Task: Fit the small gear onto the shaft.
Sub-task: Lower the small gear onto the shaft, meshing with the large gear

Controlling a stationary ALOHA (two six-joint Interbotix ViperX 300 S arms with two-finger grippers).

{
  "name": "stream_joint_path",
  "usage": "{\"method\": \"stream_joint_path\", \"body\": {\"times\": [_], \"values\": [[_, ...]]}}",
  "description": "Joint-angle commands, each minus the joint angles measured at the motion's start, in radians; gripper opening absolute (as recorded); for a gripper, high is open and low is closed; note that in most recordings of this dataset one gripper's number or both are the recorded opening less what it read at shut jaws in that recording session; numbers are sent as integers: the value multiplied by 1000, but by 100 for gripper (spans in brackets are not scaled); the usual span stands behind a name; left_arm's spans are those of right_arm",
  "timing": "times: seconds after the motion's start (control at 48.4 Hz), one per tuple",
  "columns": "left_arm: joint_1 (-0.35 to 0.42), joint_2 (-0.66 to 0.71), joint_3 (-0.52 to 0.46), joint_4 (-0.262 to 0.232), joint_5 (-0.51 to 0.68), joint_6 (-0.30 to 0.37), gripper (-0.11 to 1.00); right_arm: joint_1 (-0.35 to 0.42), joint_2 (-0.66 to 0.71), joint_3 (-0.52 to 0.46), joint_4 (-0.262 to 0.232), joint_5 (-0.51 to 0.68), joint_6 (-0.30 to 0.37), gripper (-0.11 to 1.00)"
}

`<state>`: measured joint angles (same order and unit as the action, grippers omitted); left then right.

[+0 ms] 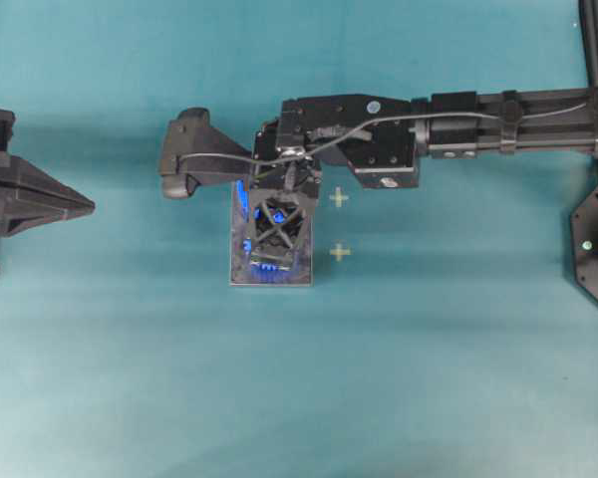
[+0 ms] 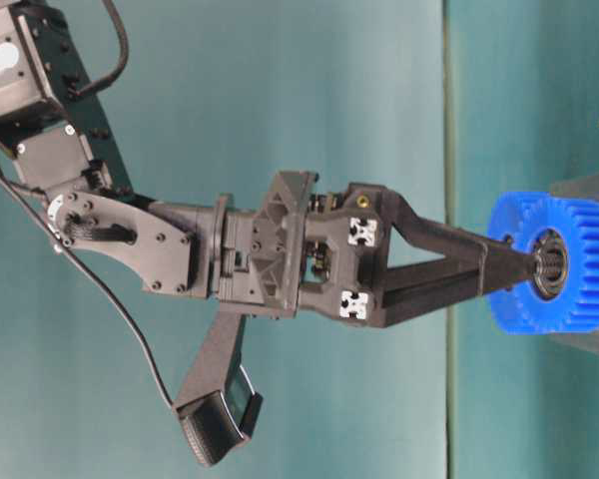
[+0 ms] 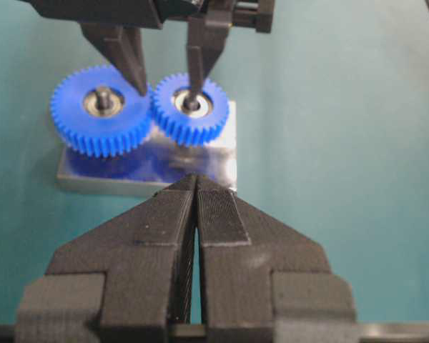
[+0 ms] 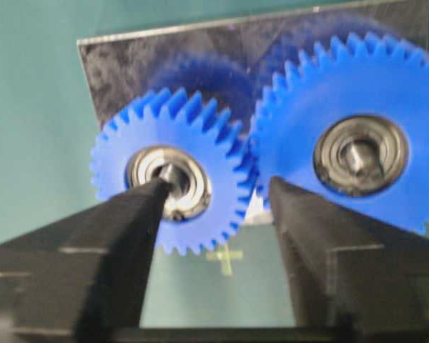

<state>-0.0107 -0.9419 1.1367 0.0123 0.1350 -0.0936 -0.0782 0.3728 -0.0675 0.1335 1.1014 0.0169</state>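
Observation:
The small gear [image 3: 191, 107] sits flat on the grey plate [image 3: 146, 170], round the shaft [image 4: 173, 174], its teeth meshed with the larger blue gear [image 3: 100, 108]. My right gripper [image 4: 218, 187] hangs straight above them, open. One of its fingertips [image 4: 154, 193] rests at the shaft's top in the small gear's hub. The other [image 4: 282, 193] stands over the spot where the two gears meet, so nothing is clamped. In the overhead view the right gripper [image 1: 271, 244] covers most of the plate [image 1: 301, 276]. My left gripper [image 3: 196, 182] is shut and empty, well away from the plate.
The larger gear [image 4: 357, 86] turns on its own peg on the same plate. Two yellow cross marks [image 1: 338, 198] [image 1: 340, 252] lie on the teal table right of the plate. The left gripper [image 1: 85, 206] sits at the table's left side.

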Motion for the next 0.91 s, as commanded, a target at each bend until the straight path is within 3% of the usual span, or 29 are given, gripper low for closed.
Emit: {"method": "stream_joint_path", "body": {"times": [0.0,0.145,0.331,0.434,0.765,0.889], "values": [[0,5,-11,3,-5,-2,0,-2,-40,-26,2,-5,11,57],[2,5,-12,3,-5,-2,0,-2,-48,-48,2,-6,5,50],[2,6,-11,3,-5,-2,0,-5,-18,-58,2,-6,-12,11],[0,6,-11,3,-5,-3,0,-9,0,-61,2,-6,-9,-1],[2,5,-12,3,-5,-3,0,-17,3,-20,2,15,6,-2],[0,6,-12,3,-5,-3,0,2,-38,35,6,57,57,-2]]}}
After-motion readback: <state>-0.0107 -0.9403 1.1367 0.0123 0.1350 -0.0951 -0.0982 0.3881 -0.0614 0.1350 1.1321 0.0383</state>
